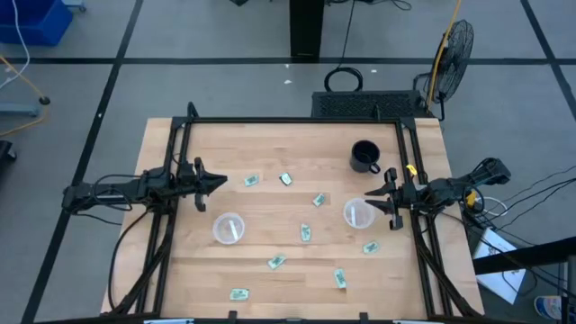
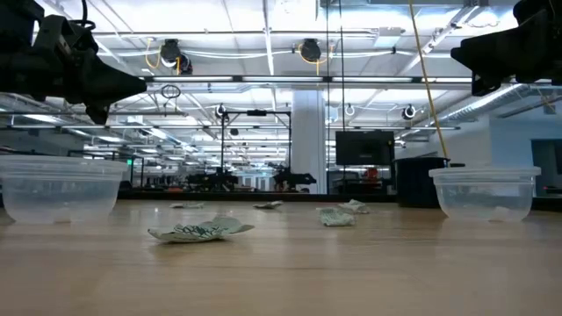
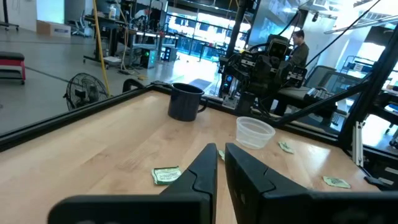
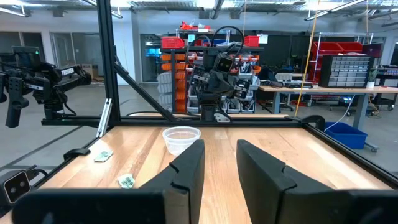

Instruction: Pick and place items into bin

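The wooden table (image 1: 270, 153) carries two clear cups (image 1: 228, 228), a dark mug (image 1: 364, 156) and scattered packets (image 1: 251, 181). The left gripper (image 1: 219, 183), nearly closed and empty, should widen before descending squarely on the packet just right of it. The right gripper (image 1: 371, 196), part open and empty, waits above the right cup.

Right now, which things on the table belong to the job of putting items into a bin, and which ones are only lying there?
For the job:
- packets, pale green and white, scattered flat
- clear cups, possibly the bins

Just there:
- dark mug, near the far edge
- fan, on the floor beyond the table
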